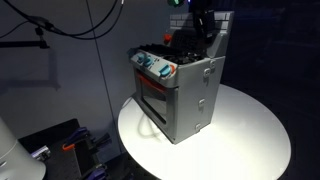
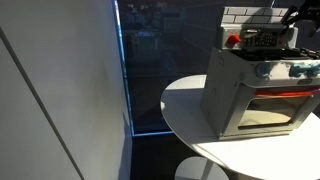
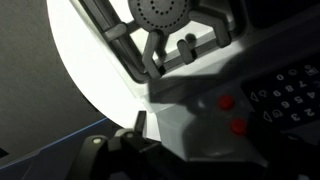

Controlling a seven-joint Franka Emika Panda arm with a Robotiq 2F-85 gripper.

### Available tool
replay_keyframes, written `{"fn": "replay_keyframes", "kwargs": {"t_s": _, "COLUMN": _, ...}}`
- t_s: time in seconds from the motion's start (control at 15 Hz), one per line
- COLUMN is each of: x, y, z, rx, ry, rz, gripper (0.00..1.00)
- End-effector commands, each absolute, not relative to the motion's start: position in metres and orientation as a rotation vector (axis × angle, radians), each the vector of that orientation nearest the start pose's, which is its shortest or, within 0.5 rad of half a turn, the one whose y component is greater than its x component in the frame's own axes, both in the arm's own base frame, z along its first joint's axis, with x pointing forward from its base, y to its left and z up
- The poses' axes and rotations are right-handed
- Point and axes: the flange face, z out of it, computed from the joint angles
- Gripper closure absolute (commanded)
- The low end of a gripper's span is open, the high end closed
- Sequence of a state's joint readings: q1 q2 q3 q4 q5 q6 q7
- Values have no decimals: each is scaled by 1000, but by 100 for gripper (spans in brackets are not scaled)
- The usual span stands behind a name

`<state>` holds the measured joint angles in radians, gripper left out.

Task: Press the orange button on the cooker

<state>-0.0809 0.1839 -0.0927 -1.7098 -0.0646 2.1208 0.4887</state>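
Note:
The grey cooker [image 1: 185, 95] stands on a round white table [image 1: 250, 130], its windowed oven door and blue-and-orange knobs [image 1: 155, 66] facing front. It shows in both exterior views [image 2: 245, 95]. My gripper [image 1: 203, 28] hangs above the back of the hob, near the brick panel [image 2: 245, 14], and also shows at the frame's top right in an exterior view [image 2: 297, 15]. In the wrist view, two red-orange buttons [image 3: 227, 102] sit on the cooker's grey top beside a burner [image 3: 160, 15]. The gripper's dark body [image 3: 130, 150] is blurred, but its jaws are open.
The table edge curves close around the cooker [image 2: 185, 105]. A pale wall panel [image 2: 60, 90] stands beside the table. Cables [image 1: 70, 25] hang at the back and dark equipment [image 1: 50, 145] sits low beside the table.

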Motion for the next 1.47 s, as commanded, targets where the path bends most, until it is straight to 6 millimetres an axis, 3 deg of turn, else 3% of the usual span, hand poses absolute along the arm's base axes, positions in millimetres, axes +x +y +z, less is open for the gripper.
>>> {"fn": "replay_keyframes", "kwargs": {"t_s": 0.0, "x": 639, "y": -112, "z": 506, "rx": -2984, "ry": 1018, "rz": -387, "gripper": 0}}
{"fn": "replay_keyframes", "kwargs": {"t_s": 1.4, "x": 623, "y": -109, "z": 515, "rx": -2983, "ry": 1015, "rz": -320, "gripper": 0}}
